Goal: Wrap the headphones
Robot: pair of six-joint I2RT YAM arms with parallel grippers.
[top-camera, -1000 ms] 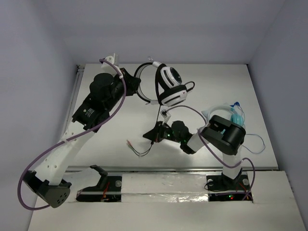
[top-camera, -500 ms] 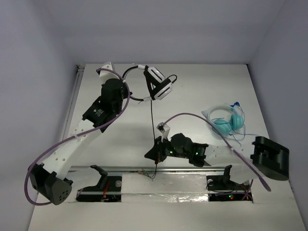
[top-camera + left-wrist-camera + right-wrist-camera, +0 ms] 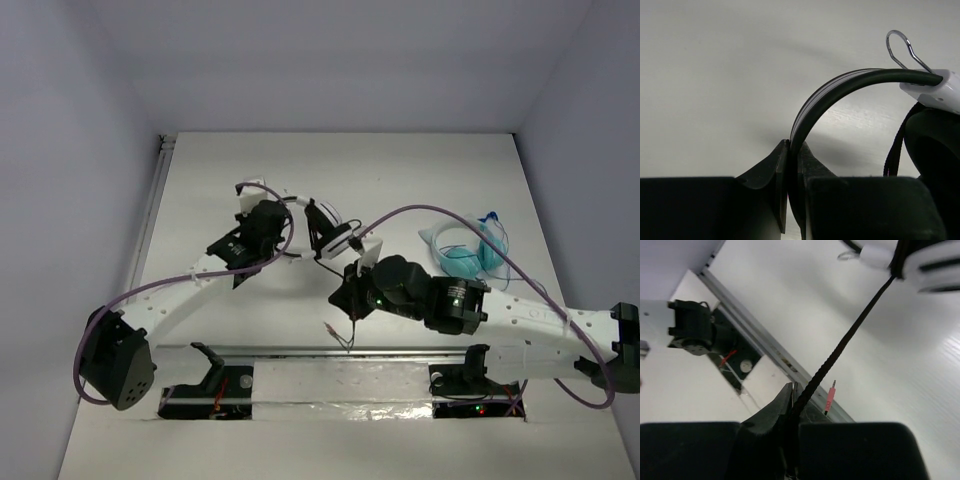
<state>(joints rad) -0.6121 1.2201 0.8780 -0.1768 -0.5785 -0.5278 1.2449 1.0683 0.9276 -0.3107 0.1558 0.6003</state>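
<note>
Left jaws are clamped edge-on on the headband (image 3: 840, 85) of the headphones (image 3: 325, 228), with only the tips on a thin band. Right jaws are clamped on the cable (image 3: 850, 340) partway along, the plug (image 3: 830, 397) dangling just below them. The headphones hang over the middle of the desk (image 3: 420, 170), and the cable runs taut from the earcup (image 3: 935, 265) to your right jaws.

Watch for:
- Band pivoting in the left jaws. Any sideways pull from the cable will likely swing the cups, and the wrap goes loose.
- Cable is already tight. Pull more and it either slides through the right jaws or loads the joint at the cup. Leave slack before you loop.
- Plug hangs close to the rail (image 3: 765, 352) along the desk's near edge and could catch there.
- The right arm's purple harness (image 3: 400, 215) arcs right beside the headphones, so it may snag as you circle.
- The teal headphones (image 3: 465, 255) lie near the desk's right edge, beside your right forearm. A wide sweep may drag them.
</note>
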